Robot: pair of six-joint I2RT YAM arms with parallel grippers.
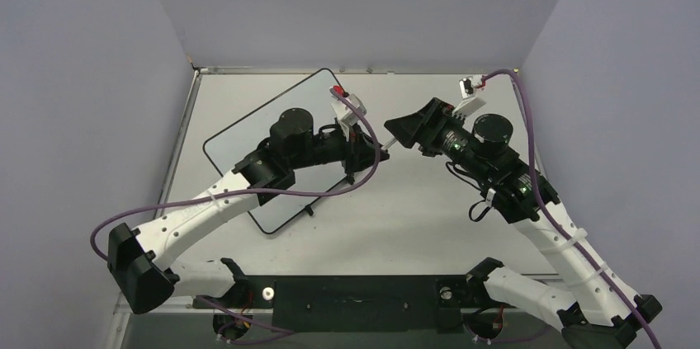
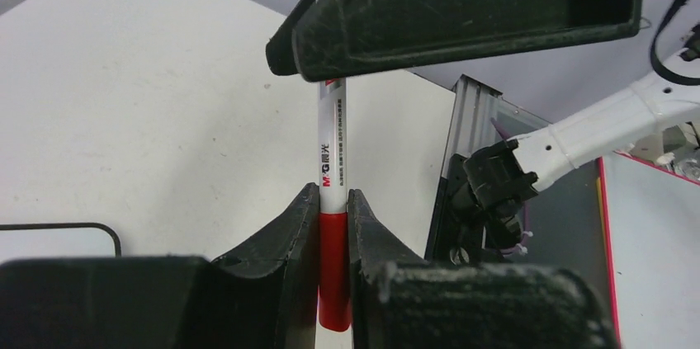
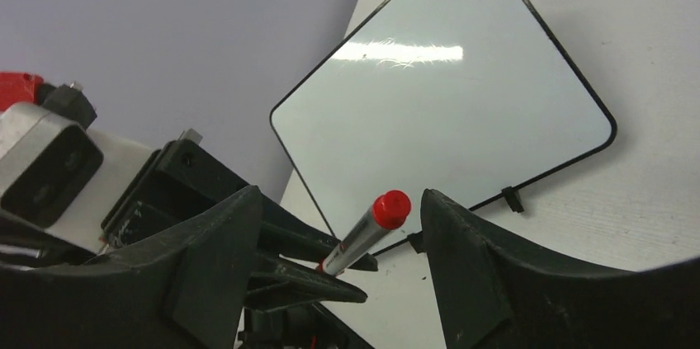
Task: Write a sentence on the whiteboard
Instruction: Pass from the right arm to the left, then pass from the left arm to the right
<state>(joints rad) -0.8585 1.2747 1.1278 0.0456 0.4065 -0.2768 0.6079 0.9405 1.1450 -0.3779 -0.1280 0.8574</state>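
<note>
The whiteboard [image 1: 248, 130] lies flat at the back left of the table, partly under my left arm. In the right wrist view the whiteboard [image 3: 446, 101] shows a bare white face, and no sentence is written on it yet. My left gripper [image 2: 333, 196] is shut on the red end of a white marker [image 2: 333, 159], held in the air over the table's middle. The marker's other end, tipped with a red plug [image 3: 390, 209], sticks out between the fingers of my right gripper [image 3: 338, 195]. That gripper stands open, its fingers on either side of the marker and apart from it.
The two grippers meet nose to nose just right of the board's right-hand corner, left gripper [image 1: 363, 141] and right gripper [image 1: 398, 129]. Purple cables [image 1: 248, 194] trail from both arms. Grey walls close in the pale table [image 1: 429, 217], with a metal rail [image 2: 466, 130] along its edge.
</note>
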